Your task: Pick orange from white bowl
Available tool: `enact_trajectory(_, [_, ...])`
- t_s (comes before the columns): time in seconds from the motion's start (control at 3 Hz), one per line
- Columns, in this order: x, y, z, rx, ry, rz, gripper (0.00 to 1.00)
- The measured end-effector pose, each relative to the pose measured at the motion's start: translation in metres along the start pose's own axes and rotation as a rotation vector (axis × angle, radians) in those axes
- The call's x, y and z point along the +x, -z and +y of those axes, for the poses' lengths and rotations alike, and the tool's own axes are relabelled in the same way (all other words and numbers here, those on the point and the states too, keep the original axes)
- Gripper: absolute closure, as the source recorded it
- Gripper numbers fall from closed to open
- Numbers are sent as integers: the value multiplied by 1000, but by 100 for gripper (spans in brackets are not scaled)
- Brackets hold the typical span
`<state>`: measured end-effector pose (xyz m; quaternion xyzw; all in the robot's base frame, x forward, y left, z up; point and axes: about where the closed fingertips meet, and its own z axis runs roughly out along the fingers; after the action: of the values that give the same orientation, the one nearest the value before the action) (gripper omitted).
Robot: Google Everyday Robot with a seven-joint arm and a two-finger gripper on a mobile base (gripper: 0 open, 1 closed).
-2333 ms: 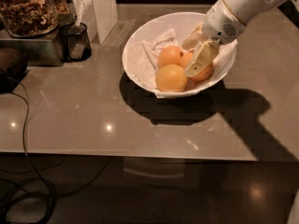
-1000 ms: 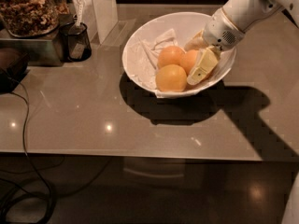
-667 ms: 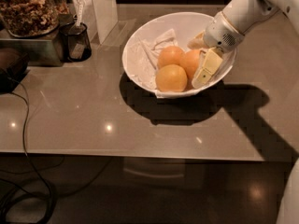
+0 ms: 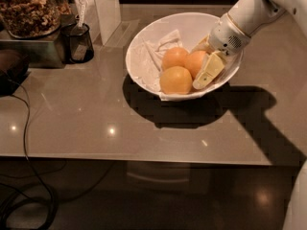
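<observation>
The white bowl (image 4: 192, 24) stands on the grey counter and holds three fruits on crumpled white paper. The orange (image 4: 194, 63), the reddest one, lies at the right of the group. A paler fruit (image 4: 176, 79) lies in front and a smaller light one (image 4: 173, 57) at the back left. My gripper (image 4: 204, 59) reaches into the bowl from the upper right, low at the orange. It is open, with one pale finger (image 4: 207, 72) in front right of the orange and the other behind it. The orange rests in the bowl.
A black mesh cup (image 4: 79, 42) and a glass jar of nuts (image 4: 29, 8) stand at the back left, beside a white upright panel (image 4: 106, 8). A black cable (image 4: 24, 143) hangs over the counter's front left edge. The bowl's shadow falls in front of it.
My gripper has shifted slightly right and lower in the bowl, so more of the orange now shows between the fingers. The fruits and the bowl have not moved.
</observation>
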<state>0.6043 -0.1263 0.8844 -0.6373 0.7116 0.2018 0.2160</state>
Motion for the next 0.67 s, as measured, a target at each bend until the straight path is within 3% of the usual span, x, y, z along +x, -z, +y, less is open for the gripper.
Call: enact_trajectory(0.67, [1,-2,-3,0,7,6,64])
